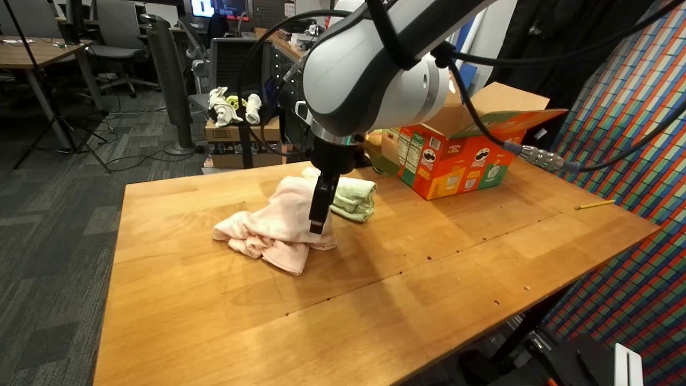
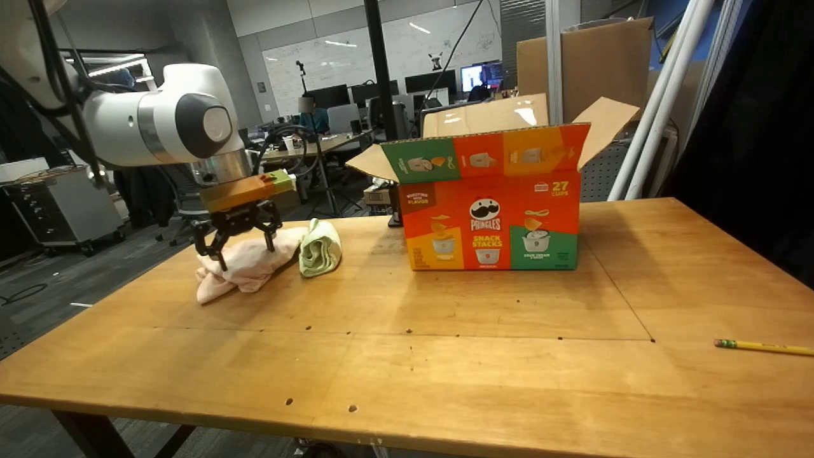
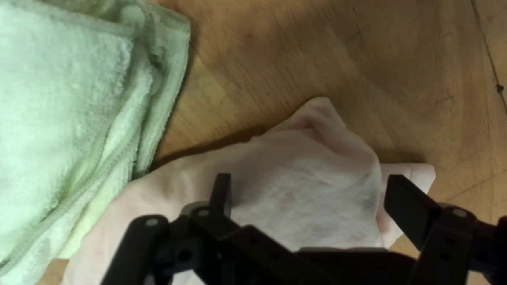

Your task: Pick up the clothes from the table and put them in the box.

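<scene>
1. Robot arm (image 2: 121,130), wh. & dk. gray, at upper L of view; gripper (image 2: 247,254) pointed down over pink cloth (image 2: 254,270), fingers spread, contact w/ cloth unclear.
2. Pink cloth: crumpled, on wood table (image 2: 458,375), nr far edge.
3. Green cloth (image 2: 320,249): rolled, just beside pink cloth.
4. Box (image 2: 489,219): cardboard, orange, red & green, upright on table, apart fr. green cloth; top flaps open; front panel lettered "PRINGLES," "SNACK STACKS," "27 CUPS."
5. Pencil (image 2: 763,347): yellow, lying flat on table nr R margin of view, well apart fr. box.
6. Bkgd.: whiteboard (image 2: 318,60), monitors (image 2: 432,81), brown cardboard (image 2: 607,70), white pipes (image 2: 652,102); gray wheeled cabinet (image 2: 70,207) at L.
</scene>
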You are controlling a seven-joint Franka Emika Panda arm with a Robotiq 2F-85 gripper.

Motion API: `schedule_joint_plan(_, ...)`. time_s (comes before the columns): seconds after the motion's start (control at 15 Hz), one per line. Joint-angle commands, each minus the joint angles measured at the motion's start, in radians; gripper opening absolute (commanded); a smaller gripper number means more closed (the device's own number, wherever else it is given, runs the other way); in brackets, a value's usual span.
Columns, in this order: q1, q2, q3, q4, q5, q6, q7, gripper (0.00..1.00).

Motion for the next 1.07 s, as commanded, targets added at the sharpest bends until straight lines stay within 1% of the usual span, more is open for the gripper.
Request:
schedule_joint_plan(0.0,-0.017,0.01,0.013,-0.017,-0.009,0.025,0.019,1.0)
schedule_joint_plan(0.33,-0.017,0.037,0.015,-0.022,-0.015,0.03,0.041,1.0)
schedule_joint_plan(0.47,-0.016,0.043,0.02,-0.016,-0.011,0.03,0.053,0.73)
schedule_joint_plan(0.6,-0.016,0.045,0.023,-0.012,-0.011,0.033,0.064,0.58)
schedule_joint_plan(0.67,-0.015,0.044,0.024,-0.011,-0.013,0.034,0.07,0.49)
schedule_joint_plan(0.8,-0.014,0.038,0.025,-0.01,-0.018,0.03,0.084,0.36)
schedule_joint_plan(1.0,-0.018,0.024,0.026,-0.009,-0.01,0.015,0.1,0.11)
